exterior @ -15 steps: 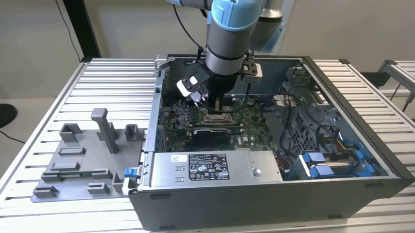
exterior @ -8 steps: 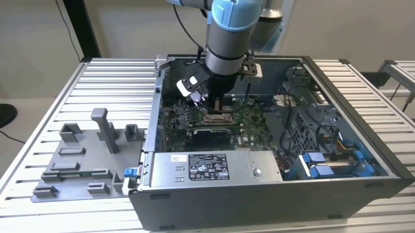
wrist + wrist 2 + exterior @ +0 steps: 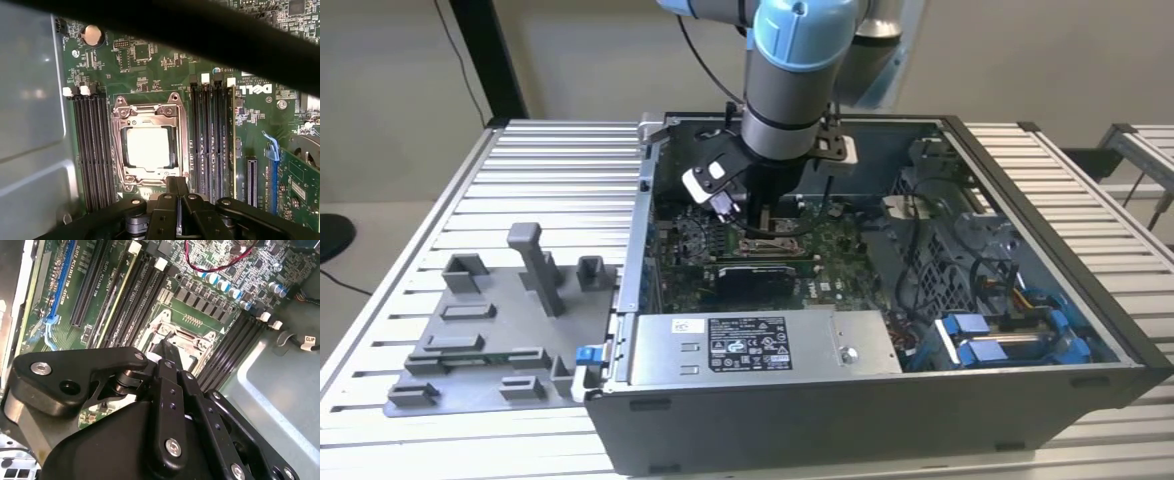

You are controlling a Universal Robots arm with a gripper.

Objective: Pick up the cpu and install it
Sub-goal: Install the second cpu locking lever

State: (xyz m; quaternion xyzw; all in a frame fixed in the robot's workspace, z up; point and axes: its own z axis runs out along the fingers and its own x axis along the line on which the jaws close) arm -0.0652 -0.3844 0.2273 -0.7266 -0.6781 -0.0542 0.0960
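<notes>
The cpu (image 3: 148, 147), a small silvery-white square, lies flat inside the metal-framed socket (image 3: 117, 145) on the green motherboard in the first wrist view. My gripper (image 3: 177, 184) hangs just beside the socket's edge, its two black fingers pressed together with nothing between them. In the second wrist view the gripper (image 3: 167, 347) points down at the socket frame (image 3: 172, 327) and its black linkage hides the socket's centre. In the exterior view the gripper (image 3: 758, 218) reaches down into the open computer case (image 3: 881, 395) over the socket (image 3: 769, 240).
Black memory slots (image 3: 92, 150) flank the socket on both sides. A power supply (image 3: 747, 345) fills the case's front, with blue-tabbed drive bays (image 3: 1001, 335) and cables towards the exterior view's right. A grey plastic tray with upright posts (image 3: 467, 340) sits on the slatted table (image 3: 560, 170).
</notes>
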